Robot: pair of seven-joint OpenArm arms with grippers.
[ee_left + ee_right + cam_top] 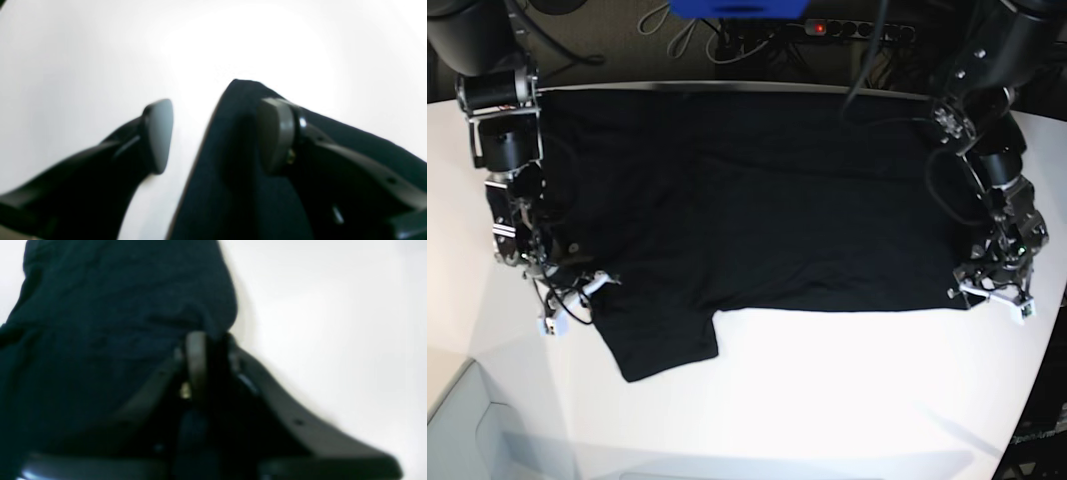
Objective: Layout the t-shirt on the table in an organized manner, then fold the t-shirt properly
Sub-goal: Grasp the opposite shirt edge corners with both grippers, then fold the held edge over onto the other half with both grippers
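Closest to me in the right wrist view, my right claw (208,350) has its two pads pressed together with black cloth between them: I have hold of the t-shirt (110,316) at its edge. The fabric fills the upper left of that frame, soft and dark, faintly wrinkled, and bare white table (333,323) runs off to the right.

Over in the left wrist view, my left claw (213,133) stands well apart. One pad (160,133) hangs over bare table at lower left; the other pad (275,133) sits above a corner of the shirt (217,173). That corner comes to a blunt point near the middle of the frame. Nothing is gripped there, and I cannot tell if that pad touches the cloth.

From the base view, the t-shirt (757,200) lies spread flat and wide across the table (827,400), plain black, with one sleeve sticking out toward the lower left. My right arm (512,180) comes down along the left side of the frame, its claw (577,285) low at the shirt's edge just above that sleeve. My left arm (997,180) drops down the right side, its claw (992,290) at the shirt's lower right corner.

The near edge of the shirt runs straight between my two claws. Below it, open white tabletop stretches across the bottom of the frame. The far edge of the shirt reaches the table's back rim.
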